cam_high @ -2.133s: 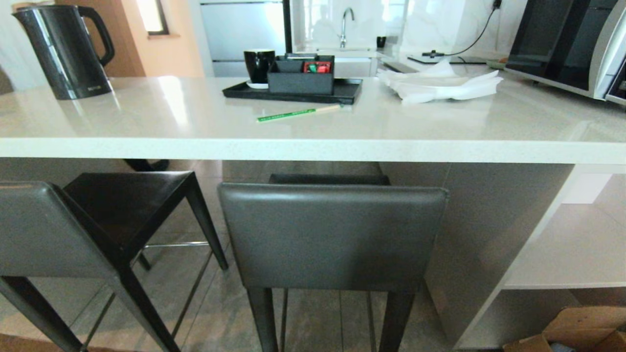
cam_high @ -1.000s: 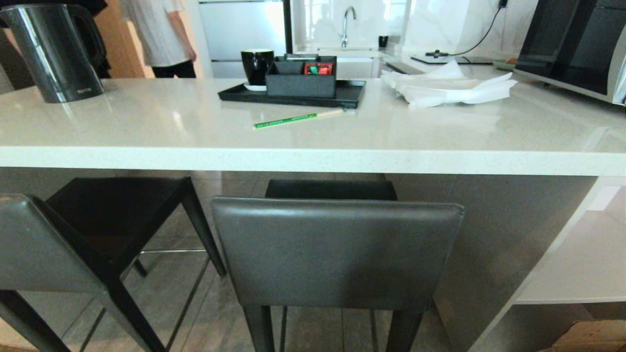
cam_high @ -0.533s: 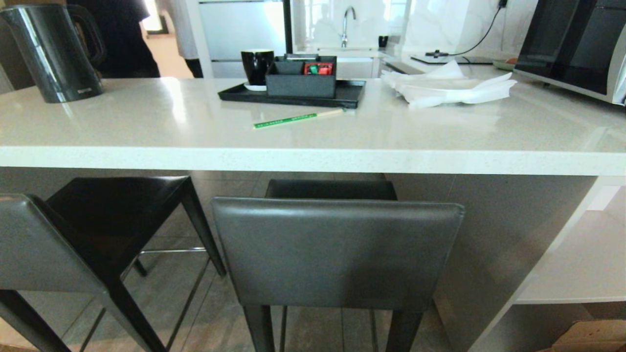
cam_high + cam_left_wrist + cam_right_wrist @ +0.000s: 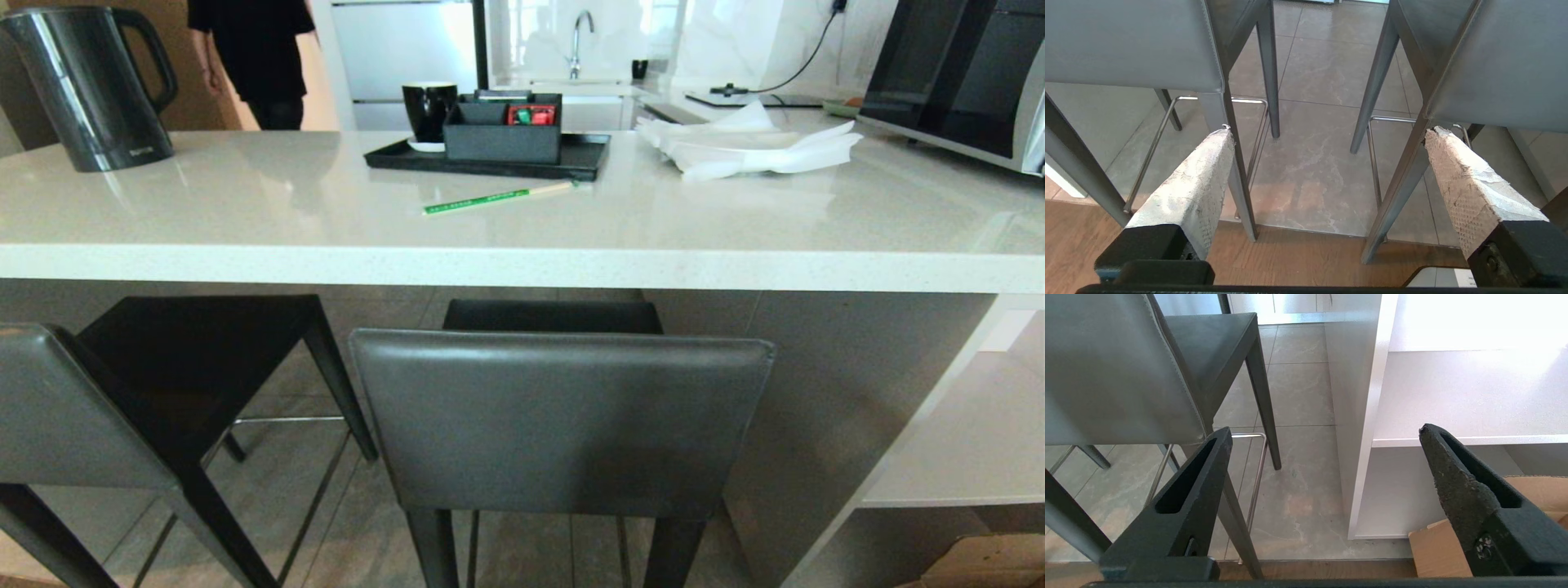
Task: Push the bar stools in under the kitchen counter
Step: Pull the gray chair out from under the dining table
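Observation:
Two bar stools stand in front of the kitchen counter point(image 4: 522, 268). The middle one shows its dark grey backrest point(image 4: 563, 425), with its seat partly under the slab. The left stool point(image 4: 73, 408) is turned at an angle and its seat point(image 4: 204, 343) sticks out. Neither gripper is in the head view. My left gripper point(image 4: 1329, 130) is open and empty, low behind the gap between the two backrests point(image 4: 1126, 41) point(image 4: 1506, 65). My right gripper point(image 4: 1325, 430) is open and empty, between the middle stool's backrest point(image 4: 1114, 375) and the shelf unit, touching nothing.
On the counter are a black kettle point(image 4: 90, 82), a black tray point(image 4: 490, 159) with a cup and box, a green stick point(image 4: 490, 198), white napkins point(image 4: 751, 143) and a microwave point(image 4: 963, 73). A white shelf unit point(image 4: 1453, 396) and cardboard box point(image 4: 1535, 490) stand right. A person point(image 4: 253, 57) walks behind.
Early on the whole view shifted as the camera came closer to the counter, then it held still. People walk past behind the counter. The stools have not moved.

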Tool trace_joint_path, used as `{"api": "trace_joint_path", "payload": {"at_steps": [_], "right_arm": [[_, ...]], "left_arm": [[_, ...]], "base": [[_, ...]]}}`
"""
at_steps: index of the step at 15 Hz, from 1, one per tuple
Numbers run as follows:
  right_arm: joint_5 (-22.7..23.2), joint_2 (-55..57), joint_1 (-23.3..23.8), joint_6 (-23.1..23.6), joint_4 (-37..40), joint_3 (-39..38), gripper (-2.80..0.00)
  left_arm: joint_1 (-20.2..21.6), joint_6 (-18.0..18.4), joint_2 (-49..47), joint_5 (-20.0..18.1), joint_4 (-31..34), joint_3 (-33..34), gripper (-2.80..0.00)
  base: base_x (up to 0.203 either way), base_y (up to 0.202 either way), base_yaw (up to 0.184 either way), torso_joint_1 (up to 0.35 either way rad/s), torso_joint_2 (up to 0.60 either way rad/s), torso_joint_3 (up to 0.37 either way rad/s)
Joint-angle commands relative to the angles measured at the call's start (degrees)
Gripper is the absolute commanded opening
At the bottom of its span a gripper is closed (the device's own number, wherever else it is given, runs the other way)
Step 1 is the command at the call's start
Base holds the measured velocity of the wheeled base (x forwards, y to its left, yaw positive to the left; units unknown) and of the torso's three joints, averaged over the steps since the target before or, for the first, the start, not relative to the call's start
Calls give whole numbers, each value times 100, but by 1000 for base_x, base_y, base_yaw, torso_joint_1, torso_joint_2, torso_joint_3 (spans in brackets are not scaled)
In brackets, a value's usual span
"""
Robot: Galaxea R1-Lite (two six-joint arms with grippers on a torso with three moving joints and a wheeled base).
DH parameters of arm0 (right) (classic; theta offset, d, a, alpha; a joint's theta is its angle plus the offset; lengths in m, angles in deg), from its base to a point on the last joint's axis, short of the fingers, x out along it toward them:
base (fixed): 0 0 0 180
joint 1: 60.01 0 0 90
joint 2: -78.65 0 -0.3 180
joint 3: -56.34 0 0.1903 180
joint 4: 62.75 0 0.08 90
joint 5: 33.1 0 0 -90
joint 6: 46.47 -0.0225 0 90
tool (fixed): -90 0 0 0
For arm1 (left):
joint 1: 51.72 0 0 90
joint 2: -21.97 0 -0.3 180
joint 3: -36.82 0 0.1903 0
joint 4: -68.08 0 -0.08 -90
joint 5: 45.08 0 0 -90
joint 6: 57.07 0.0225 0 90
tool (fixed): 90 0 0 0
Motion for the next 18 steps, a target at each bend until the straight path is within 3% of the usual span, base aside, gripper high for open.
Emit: {"api": "trace_joint_path", "payload": {"at_steps": [1, 5, 11, 18], "right_arm": [[-2, -1, 8, -1, -2, 0, 0], [78, -10, 8, 446, 84, -14, 0], [17, -7, 6, -17, 46, -9, 0], [16, -10, 0, -8, 51, -9, 0]], "left_arm": [[4, 3, -8, 0, -10, 1, 0], [4, 82, -8, -17, -54, 9, 0], [-5, 20, 1, -8, -36, 10, 0], [-4, 12, 1, -2, -36, 10, 0]], "base": [[0, 0, 0, 0, 0, 0], [0, 0, 0, 0, 0, 0], [0, 0, 0, 0, 0, 0], [0, 0, 0, 0, 0, 0]]}}
